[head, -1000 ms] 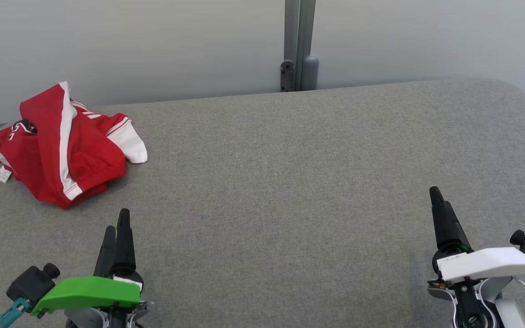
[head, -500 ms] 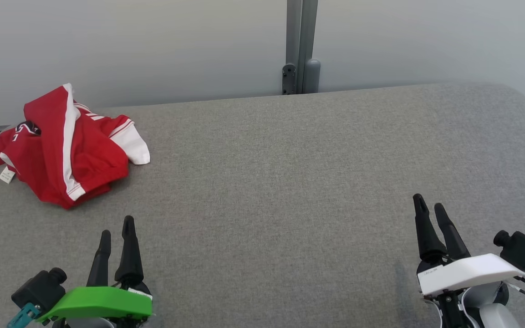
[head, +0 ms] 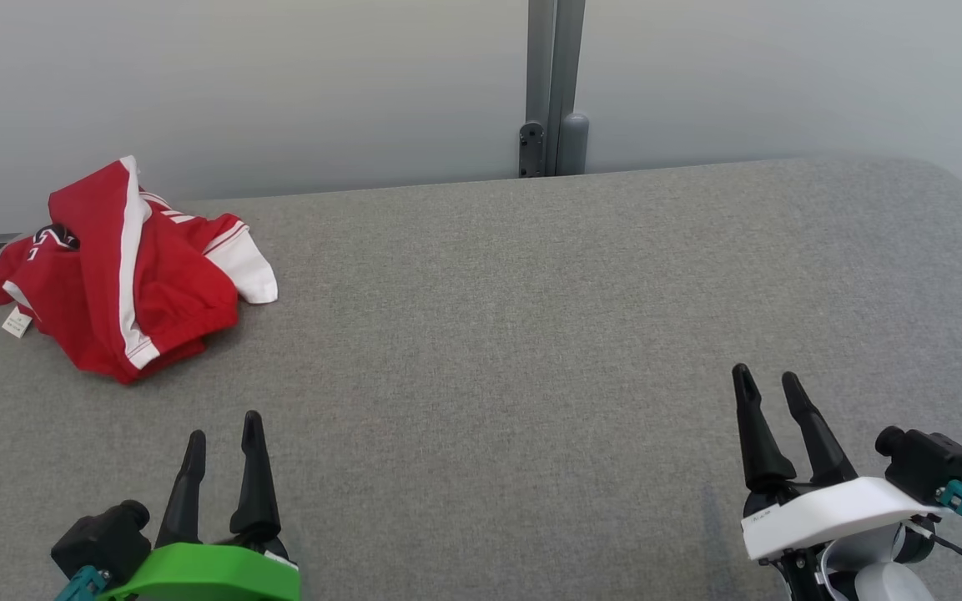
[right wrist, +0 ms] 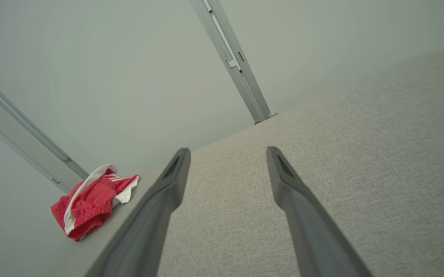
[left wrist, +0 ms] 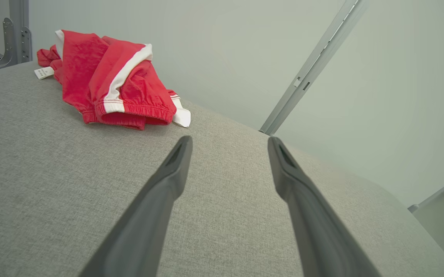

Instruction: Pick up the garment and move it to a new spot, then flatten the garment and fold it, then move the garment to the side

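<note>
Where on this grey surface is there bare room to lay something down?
Bare grey surface runs from the red garment at the far left corner across to the right edge, and between the left gripper and right gripper. Only that far left corner is taken.

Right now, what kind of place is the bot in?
Likely a lab test cell, not a home: grey fabric-covered table, plain pale wall panels joined by a metal post, one crumpled red garment.

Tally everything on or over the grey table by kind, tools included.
Garments: 1, the red and white garment, crumpled
Tools: 2, the left tool and the right tool, both open and empty
Total: 3
</note>
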Motion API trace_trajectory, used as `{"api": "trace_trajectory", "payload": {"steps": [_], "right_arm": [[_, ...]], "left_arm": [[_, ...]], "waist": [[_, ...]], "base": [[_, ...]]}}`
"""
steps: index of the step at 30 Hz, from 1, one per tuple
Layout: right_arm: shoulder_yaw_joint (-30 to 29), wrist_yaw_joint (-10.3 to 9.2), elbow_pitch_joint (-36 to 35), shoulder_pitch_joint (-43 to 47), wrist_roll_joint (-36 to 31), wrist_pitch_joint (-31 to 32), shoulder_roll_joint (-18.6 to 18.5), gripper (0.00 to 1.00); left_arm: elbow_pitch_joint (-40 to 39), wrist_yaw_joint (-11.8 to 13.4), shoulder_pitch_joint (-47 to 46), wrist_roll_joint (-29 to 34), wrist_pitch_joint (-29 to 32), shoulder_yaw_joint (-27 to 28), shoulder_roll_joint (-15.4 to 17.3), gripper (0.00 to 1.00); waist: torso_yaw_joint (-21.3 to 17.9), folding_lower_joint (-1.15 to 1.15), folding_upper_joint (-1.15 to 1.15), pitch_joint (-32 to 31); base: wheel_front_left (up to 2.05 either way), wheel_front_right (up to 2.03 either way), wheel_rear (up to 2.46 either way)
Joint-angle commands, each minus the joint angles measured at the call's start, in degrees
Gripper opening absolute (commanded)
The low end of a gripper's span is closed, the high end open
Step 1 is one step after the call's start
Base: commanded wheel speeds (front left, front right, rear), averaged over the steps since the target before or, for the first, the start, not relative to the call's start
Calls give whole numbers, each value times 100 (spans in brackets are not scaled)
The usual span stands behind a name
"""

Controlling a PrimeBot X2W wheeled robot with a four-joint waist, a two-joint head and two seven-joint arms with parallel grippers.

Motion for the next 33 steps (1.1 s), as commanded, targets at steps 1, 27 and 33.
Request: {"api": "trace_trajectory", "payload": {"steps": [1, 27, 33], "right_arm": [[30, 3, -94, 16, -174, -58, -36, 100], [193, 4, -167, 110, -1655, -390, -49, 100], [205, 4, -164, 129, -1948, -464, -52, 100]], "left_arm": [[-73, 26, 35, 169, -54, -23, 42, 100], [-38, 140, 228, 1483, -385, -125, 51, 100], [-51, 158, 272, 1743, -459, -151, 54, 100]], "waist": [[1, 0, 0, -2], [38, 0, 0, -25], [48, 0, 0, -26]], "base": [[0, 0, 0], [0, 0, 0], [0, 0, 0]]}}
